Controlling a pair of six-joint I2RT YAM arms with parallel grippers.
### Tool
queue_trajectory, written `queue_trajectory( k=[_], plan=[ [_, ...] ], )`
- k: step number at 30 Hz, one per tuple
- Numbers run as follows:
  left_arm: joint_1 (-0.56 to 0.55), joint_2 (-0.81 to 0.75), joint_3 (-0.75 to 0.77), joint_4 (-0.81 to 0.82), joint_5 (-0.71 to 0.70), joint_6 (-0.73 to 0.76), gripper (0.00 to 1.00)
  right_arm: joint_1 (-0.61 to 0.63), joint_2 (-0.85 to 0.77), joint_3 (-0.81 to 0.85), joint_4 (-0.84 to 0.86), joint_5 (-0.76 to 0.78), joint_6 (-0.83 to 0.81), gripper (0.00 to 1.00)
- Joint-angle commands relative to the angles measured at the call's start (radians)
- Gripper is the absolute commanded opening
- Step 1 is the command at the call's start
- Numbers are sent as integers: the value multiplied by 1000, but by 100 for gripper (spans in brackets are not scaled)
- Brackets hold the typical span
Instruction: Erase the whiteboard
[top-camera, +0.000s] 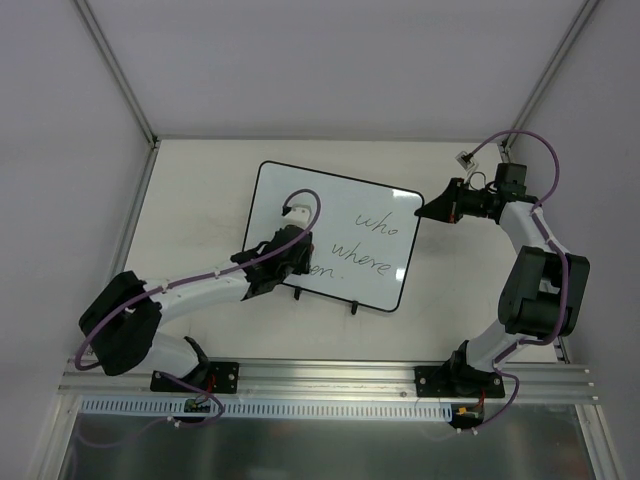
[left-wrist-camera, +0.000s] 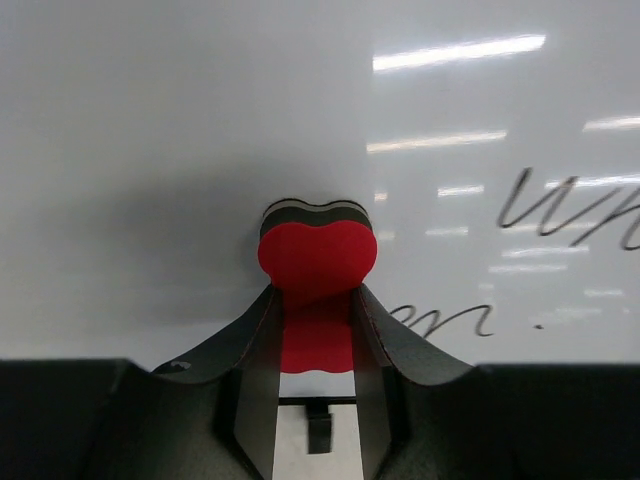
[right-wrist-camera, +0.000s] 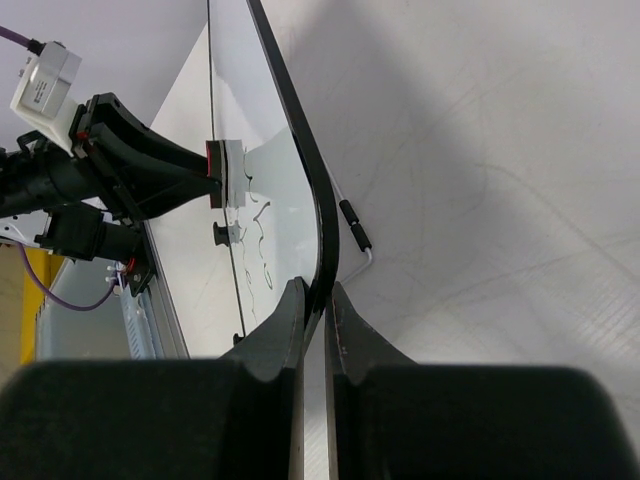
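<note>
The whiteboard (top-camera: 350, 215), white with a thin black frame and two black feet, stands tilted on the table with black handwriting on its right half. My left gripper (top-camera: 303, 243) is shut on a small red eraser (left-wrist-camera: 317, 255) and presses it against the board face (left-wrist-camera: 200, 150), left of the writing (left-wrist-camera: 560, 210). My right gripper (top-camera: 425, 213) is shut on the board's black right edge (right-wrist-camera: 318, 215), near its upper right corner. The right wrist view also shows the eraser (right-wrist-camera: 213, 172) touching the board.
The table's back wall and two side walls enclose the work area. An aluminium rail (top-camera: 330, 380) runs along the near edge by the arm bases. A thin wire stand (right-wrist-camera: 352, 222) sits behind the board.
</note>
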Motion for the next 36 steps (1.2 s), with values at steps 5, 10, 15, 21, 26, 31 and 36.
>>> queue_trajectory(
  k=[5,10,15,21,26,31,36],
  plan=[
    [-149,190,163,54,135,-32,0,-4,-25,-10,59,98,-98,0],
    [-169,213,152,54,120,-78,0,-5,-26,-11,59,100,-98,0],
    [-132,147,80,51,60,-94,0,-5,-23,-16,59,100,-101,0],
    [-71,77,-1,16,-6,-105,0,-4,-21,-13,59,100,-100,0],
    [48,-5,-87,-10,-30,-130,0,-5,-18,-11,59,98,-103,0],
    [145,-83,-135,-15,-47,-124,0,-5,-12,-10,61,98,-103,0],
    [187,-101,-155,-16,-66,-125,0,-4,-11,-10,61,98,-103,0]
  ],
)
